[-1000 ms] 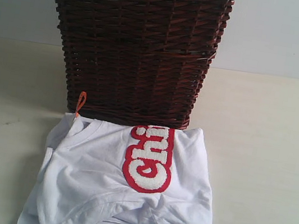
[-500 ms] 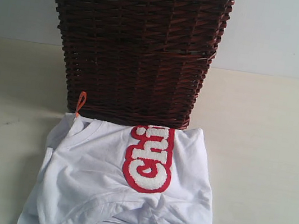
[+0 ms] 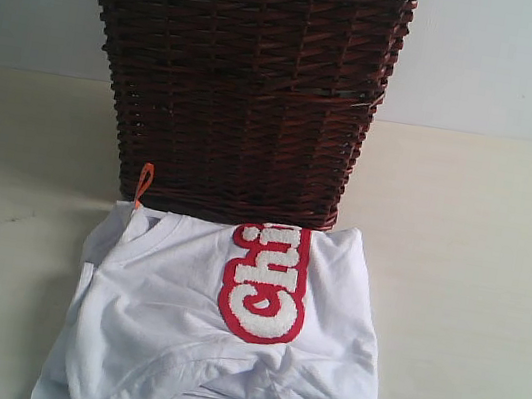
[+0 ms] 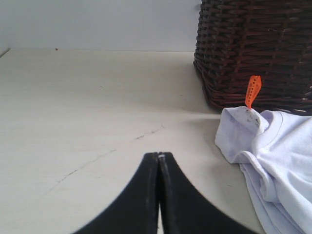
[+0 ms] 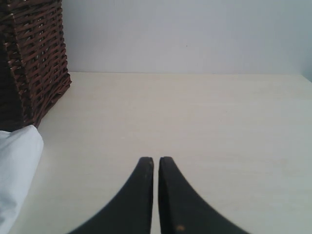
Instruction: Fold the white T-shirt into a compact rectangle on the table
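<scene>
Left wrist view: white T-shirt (image 4: 280,146) near closed, empty left hand (image 4: 158,156); right hand (image 5: 156,159) likewise.

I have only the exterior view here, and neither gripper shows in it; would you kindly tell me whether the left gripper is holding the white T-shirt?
Observer: No. The left gripper is shut on nothing. It points over a bare part of the table, and the white T-shirt lies off to one side, clear of it.
Operator: Thank you. And how does the right gripper stand?
Observer: The right gripper is shut and empty too, with only a thin slit between its jaws. It faces open table, and just one edge of the shirt shows at the side of its view.
</scene>
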